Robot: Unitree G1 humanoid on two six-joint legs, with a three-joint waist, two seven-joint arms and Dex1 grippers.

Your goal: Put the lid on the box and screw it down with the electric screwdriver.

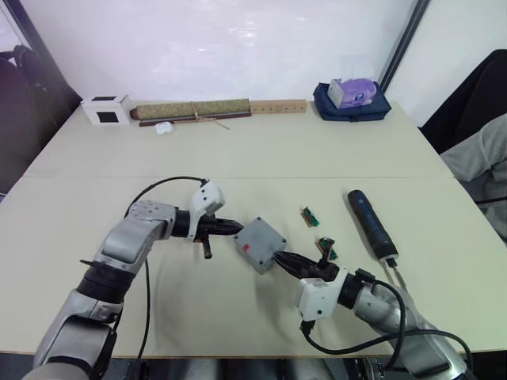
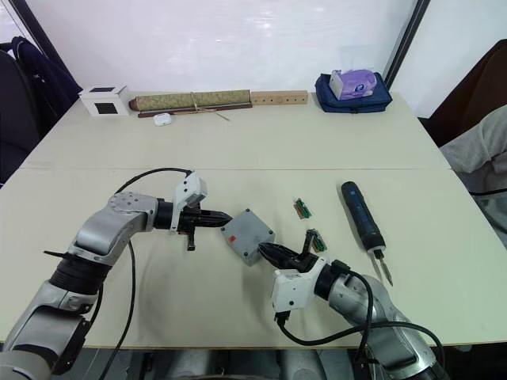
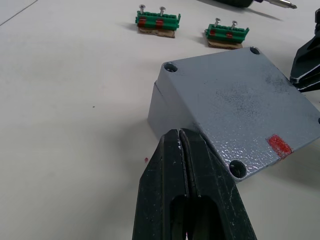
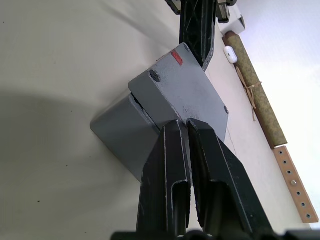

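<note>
The lid (image 3: 240,100) is seen lying skewed on the box (image 1: 260,245), in the table's (image 1: 238,158) front half. It is flanked by the left gripper (image 1: 234,229) and right gripper (image 1: 283,259), both with jaws closed and empty. Its corners should be nudged square over the holes before the screwdriver (image 1: 371,223) is fetched.

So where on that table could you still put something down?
The widest bare stretch is mid-table, between the back row (white cube, rolled mat, wooden strip, blue pouch) and the box. It is crowded around the box: both hands, circuit boards, screwdriver.
</note>
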